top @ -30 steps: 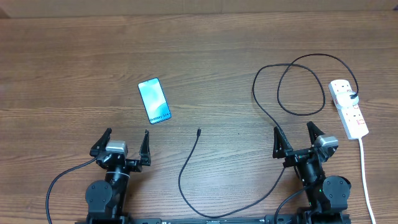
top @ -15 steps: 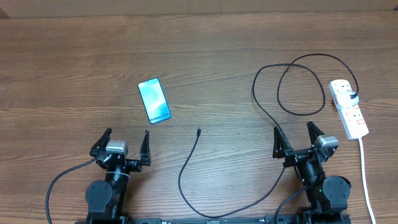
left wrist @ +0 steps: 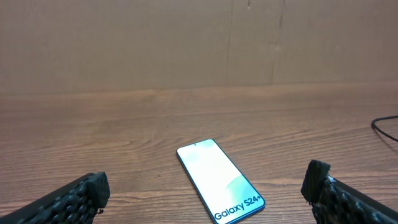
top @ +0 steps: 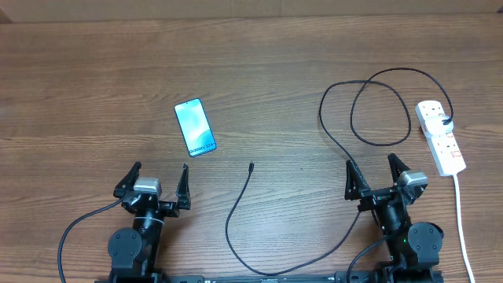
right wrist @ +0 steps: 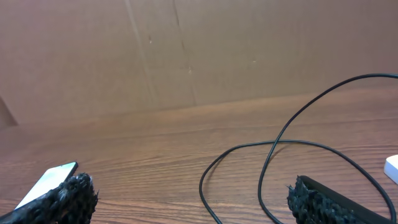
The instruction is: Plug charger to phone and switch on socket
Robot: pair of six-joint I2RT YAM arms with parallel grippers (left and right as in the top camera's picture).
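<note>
The phone (top: pixel 195 126) lies flat on the wooden table, light-blue screen up; it also shows in the left wrist view (left wrist: pixel 220 180), just ahead of the fingers. The charger cable (top: pixel 369 110) loops at the right, its black plug sitting in the socket (top: pixel 440 137); its small tip (top: pixel 251 166) lies mid-table. The cable also shows in the right wrist view (right wrist: pixel 273 162). My left gripper (top: pixel 157 177) is open and empty, below the phone. My right gripper (top: pixel 376 174) is open and empty, left of the socket.
The socket's white cord (top: pixel 464 228) runs down the right edge to the front. A brown cardboard wall (left wrist: pixel 199 43) stands behind the table. Black cables (top: pixel 78 236) trail from both grippers at the front.
</note>
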